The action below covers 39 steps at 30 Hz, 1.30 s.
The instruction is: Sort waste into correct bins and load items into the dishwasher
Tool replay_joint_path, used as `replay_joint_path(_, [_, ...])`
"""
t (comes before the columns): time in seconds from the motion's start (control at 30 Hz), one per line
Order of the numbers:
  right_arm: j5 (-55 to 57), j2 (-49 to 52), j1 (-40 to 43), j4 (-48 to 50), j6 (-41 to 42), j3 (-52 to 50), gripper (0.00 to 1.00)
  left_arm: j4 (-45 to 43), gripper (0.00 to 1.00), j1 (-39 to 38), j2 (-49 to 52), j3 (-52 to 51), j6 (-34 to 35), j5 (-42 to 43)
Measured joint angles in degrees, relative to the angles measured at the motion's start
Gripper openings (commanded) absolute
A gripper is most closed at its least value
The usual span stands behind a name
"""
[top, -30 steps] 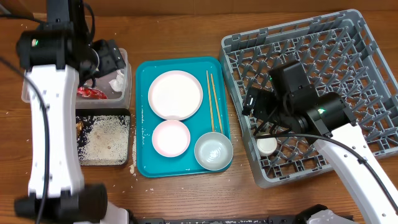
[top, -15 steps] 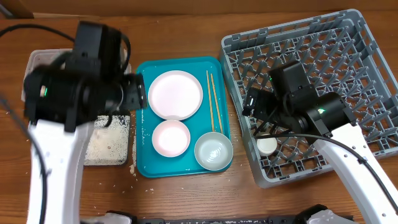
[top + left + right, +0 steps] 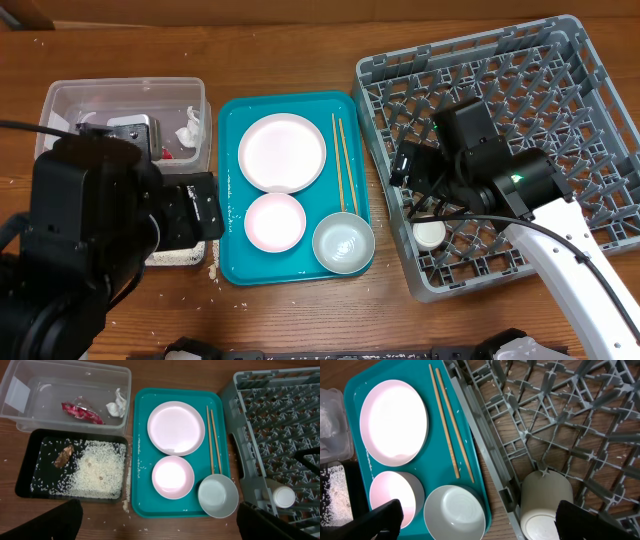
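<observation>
- Start from jaws spread and empty on both arms
- With right arm, take light grey round bowl (image 3: 343, 244) on teal tray (image 3: 228, 200), nearest grey lattice dish rack (image 3: 560, 90)
- Pinch its rim; stand it between pegs beside small white cup (image 3: 430, 234)

Teal on the serving tray (image 3: 141, 460); pale pink on the large plate (image 3: 175, 428) and smaller dish (image 3: 172, 476); light grey on the bowl (image 3: 218, 496); tan wood on the chopsticks (image 3: 212, 440). Clear tub (image 3: 70, 368), with red wrapper (image 3: 82, 411) and white paper wad (image 3: 116, 406). Black shallow tray (image 3: 24, 477), speckled with white rice grains (image 3: 97, 470), one brown scrap (image 3: 63, 456). Grey lattice on the dish rack (image 3: 270, 425); white cup (image 3: 283, 496); brown woodgrain table (image 3: 175, 374).
</observation>
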<state>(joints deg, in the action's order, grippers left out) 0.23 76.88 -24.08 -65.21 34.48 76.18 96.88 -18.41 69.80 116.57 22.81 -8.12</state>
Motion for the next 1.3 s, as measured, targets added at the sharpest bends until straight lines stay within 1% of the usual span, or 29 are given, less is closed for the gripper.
replay_joint_path(0.17, [0.02,0.0,0.0,0.0,-0.02,0.0,1.0,-0.09,1.0,-0.28,0.55,0.0,-0.17,-0.2])
replay_joint_path(0.23, [0.0,0.0,0.0,0.02,0.0,0.0,1.0,-1.38,1.0,-0.26,0.0,-0.33,-0.33,-1.25])
replay_joint_path(0.3, [0.0,0.0,0.0,0.02,0.0,0.0,1.0,-6.01,1.0,0.28,-2.01,-2.56,-0.35,-2.19])
replay_joint_path(0.37, [0.0,0.0,0.0,0.0,-0.04,0.0,1.0,-11.3,1.0,1.55,-5.88,-6.99,-0.44,-2.93])
replay_joint_path(0.43, [0.04,0.0,-0.02,-0.11,-0.02,0.0,1.0,-17.79,1.0,3.89,-12.57,-15.5,-0.55,-3.34])
replay_joint_path(0.47, [0.02,0.0,0.0,0.04,-0.02,0.0,1.0,-22.97,1.0,5.11,-16.17,-20.7,-0.72,-3.32])
replay_joint_path(0.5, [-0.02,0.0,0.0,0.02,-0.04,0.0,1.0,-25.59,1.0,5.99,-18.71,-24.35,-1.07,-3.26])
replay_joint_path(0.53, [0.0,0.0,0.0,-0.04,-0.02,0.0,1.0,-32.0,1.0,7.5,-23.61,-31.67,-2.38,-2.86])
replay_joint_path(0.57, [0.0,0.0,0.0,-0.09,-0.04,0.0,1.0,-35.23,1.0,8.17,-25.99,-35.34,-3.78,-2.25])
replay_joint_path(0.6, [0.02,0.0,0.0,-0.09,-0.04,0.0,1.0,-41.09,1.0,9.03,-29.14,-40.79,-5.4,-0.92])
replay_joint_path(0.63, [0.02,0.0,0.0,-0.02,-0.04,0.0,1.0,-43.95,1.0,9.7,-31.26,-44.5,-6.95,0.09])
replay_joint_path(0.67, [0.0,0.0,0.0,-0.04,-0.04,0.0,1.0,-49.27,1.0,10.91,-35.6,-52.26,-9.84,2.67])
replay_joint_path(0.73, [0.0,0.0,-0.02,0.02,-0.02,0.0,1.0,-56.78,1.0,11.96,-40.17,-60.39,-12.37,5.68])
replay_joint_path(0.8, [0.0,0.0,0.0,0.0,-0.07,0.0,1.0,-61.92,1.0,12.59,-45.31,-68.89,-14.14,8.39])
replay_joint_path(0.93, [0.0,0.0,0.0,0.04,-0.04,0.0,1.0,-72.57,1.0,12.85,-52.61,-81.26,-15.63,11.76])
replay_joint_path(1.13, [0.0,0.0,0.0,0.02,-0.02,0.0,1.0,-82.4,1.0,12.85,-62.03,-96.04,-16.22,14.05])
replay_joint_path(1.2, [0.0,0.0,0.0,0.02,-0.04,0.0,1.0,-83.27,1.0,12.85,-66.12,-100.98,-16.55,14.43])
replay_joint_path(1.3, [0.0,0.0,-0.02,-0.02,-0.02,0.0,1.0,-84.56,1.0,12.85,-68.5,-104.5,-16.85,14.64])
